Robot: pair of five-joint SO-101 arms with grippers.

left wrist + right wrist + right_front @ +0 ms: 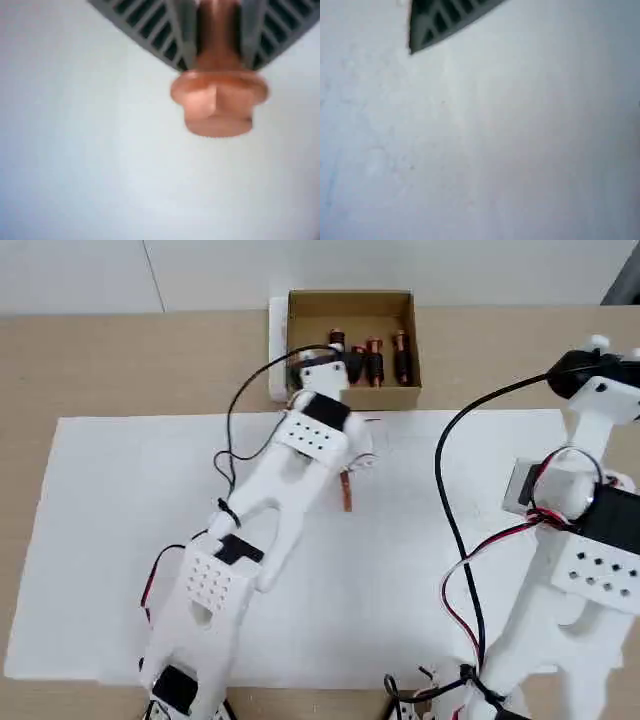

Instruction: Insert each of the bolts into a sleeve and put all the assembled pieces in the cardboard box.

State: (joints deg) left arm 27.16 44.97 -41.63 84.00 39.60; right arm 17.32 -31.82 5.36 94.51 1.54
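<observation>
Left fingers [150,30] are clamped on the bolt [218,100], shaft lying between them, head poking out; the box [380,396] sits just beyond.

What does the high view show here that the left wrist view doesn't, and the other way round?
The high view adds the cardboard box holding several assembled pieces, the tan table, the left arm and the right arm. The left wrist view adds a close look at the bolt: its flanged head, and its shank clamped between ribbed grey fingers. Both share the copper bolt and the white sheet beneath it.
</observation>
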